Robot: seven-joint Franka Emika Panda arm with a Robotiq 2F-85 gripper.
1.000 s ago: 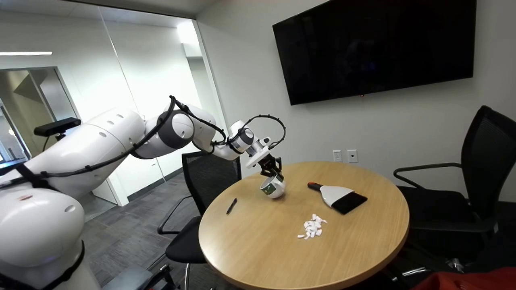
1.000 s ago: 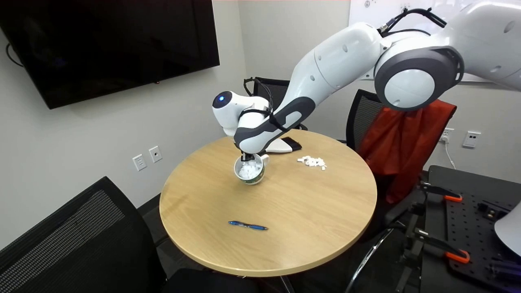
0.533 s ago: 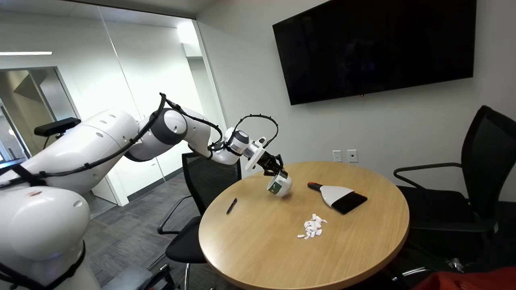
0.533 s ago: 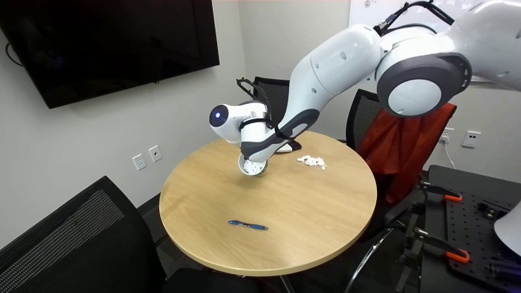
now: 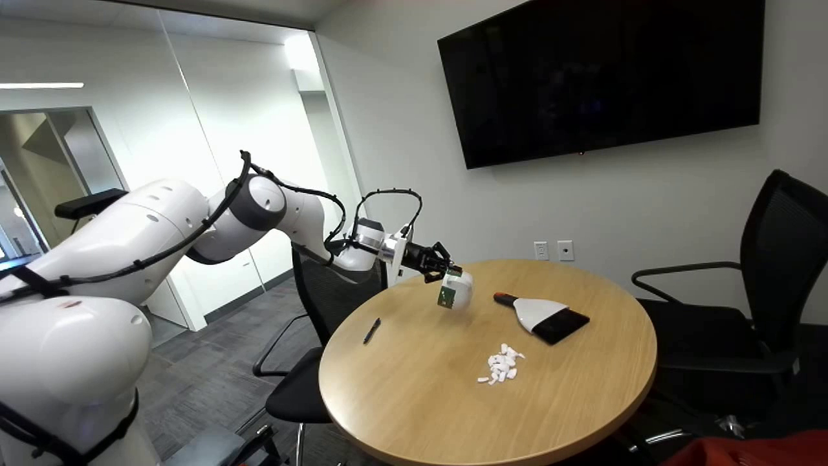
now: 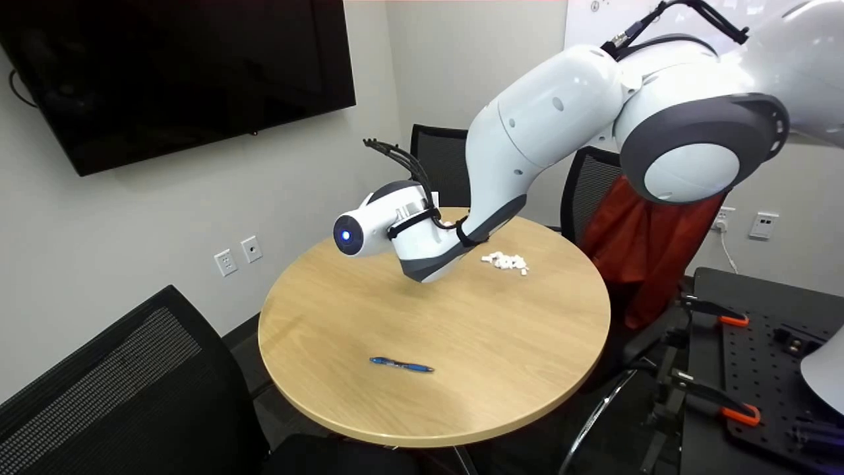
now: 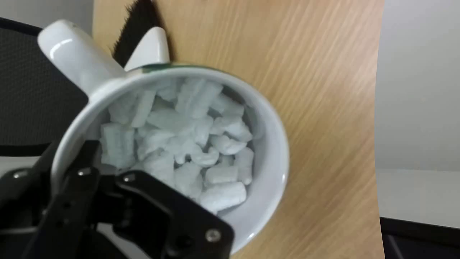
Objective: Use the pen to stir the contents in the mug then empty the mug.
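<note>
only the wrist view looks into the squat, glossy white mug with green patches: chunky white pieces crowd its inside, and its side handle juts to the upper left. in an exterior view the mug shows from outside, tilted over the round, pale wooden table, its mouth out of sight. the black two-fingered gripper is clamped on the mug's wall, one finger inside the rim; the fingertips are hard to make out. the slim blue pen and a loose heap of similar white bits lie well apart on the table in both exterior views. a white hand brush with black bristles shows whole in an exterior view; in the wrist view the mug and the view's edge cut it off. the white arm with dark grey joints slants in from the upper right in an exterior view, bent midway, its wrist hiding mug and gripper.
</note>
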